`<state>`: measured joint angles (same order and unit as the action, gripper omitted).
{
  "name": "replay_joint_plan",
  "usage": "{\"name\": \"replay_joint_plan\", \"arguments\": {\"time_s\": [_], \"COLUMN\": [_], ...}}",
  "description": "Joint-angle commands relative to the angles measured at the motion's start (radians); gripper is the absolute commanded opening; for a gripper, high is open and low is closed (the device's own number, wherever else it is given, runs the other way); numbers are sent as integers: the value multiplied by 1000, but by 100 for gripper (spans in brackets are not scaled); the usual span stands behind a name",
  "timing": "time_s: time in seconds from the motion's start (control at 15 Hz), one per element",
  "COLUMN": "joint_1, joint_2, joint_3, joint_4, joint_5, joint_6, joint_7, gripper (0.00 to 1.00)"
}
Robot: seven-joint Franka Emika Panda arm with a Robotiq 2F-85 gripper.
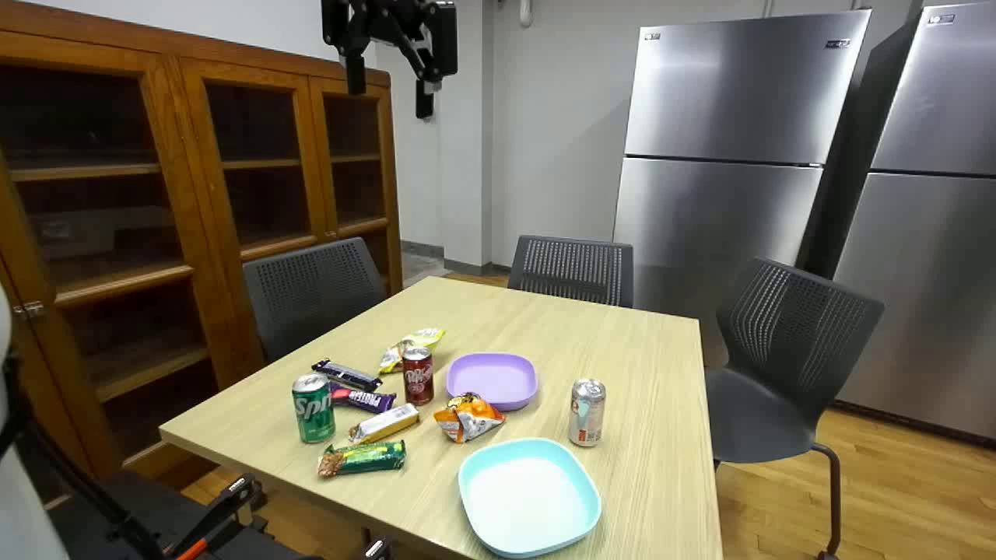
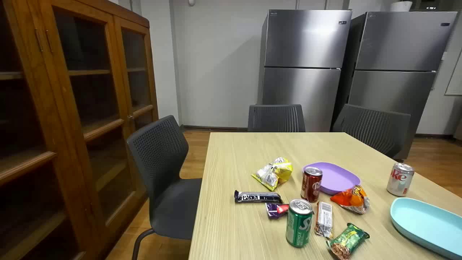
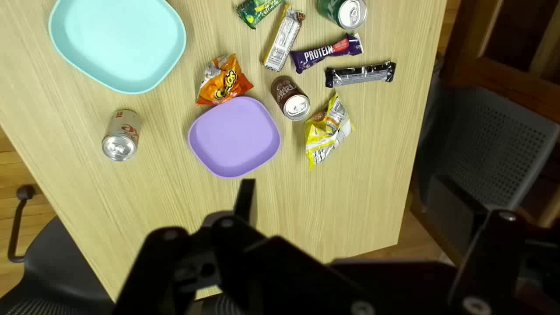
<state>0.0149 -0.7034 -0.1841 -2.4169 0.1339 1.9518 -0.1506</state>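
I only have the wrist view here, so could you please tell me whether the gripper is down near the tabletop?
Observer: No, in an exterior view the gripper hangs high above the table.
Operator: Thank you; can you read anything on the silver can?
Observer: Yes, in an exterior view the silver can shows the red letters "ke".
Operator: And is anything large standing beyond the table?
Observer: Yes, two metallic refrigerators, seen in both exterior views.

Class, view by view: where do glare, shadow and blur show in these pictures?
Both exterior views: bright glare on the left stainless refrigerator; in an exterior view, a diagonal shadow on the wall; wrist view: the gripper dark and out of focus, lettering on the purple protein bar legible.
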Motion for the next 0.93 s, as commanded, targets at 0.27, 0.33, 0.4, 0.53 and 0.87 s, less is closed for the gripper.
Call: {"name": "replay_joint_plan", "arguments": {"time_s": [0.27, 0.33, 0.4, 0.53, 0.87], "joint_1": [-18, -18, -18, -18, -16], "joint_2": [3, 3, 3, 3, 45], "joint_3": [13, 13, 13, 13, -5], "joint_4": [2, 2, 2, 2, -16], "joint_5": [11, 11, 11, 11, 8], "joint_6": [-3, -3, -3, -3, 29], "joint_7": [-10, -10, -10, -10, -46], "gripper": [100, 100, 100, 100, 100]}}
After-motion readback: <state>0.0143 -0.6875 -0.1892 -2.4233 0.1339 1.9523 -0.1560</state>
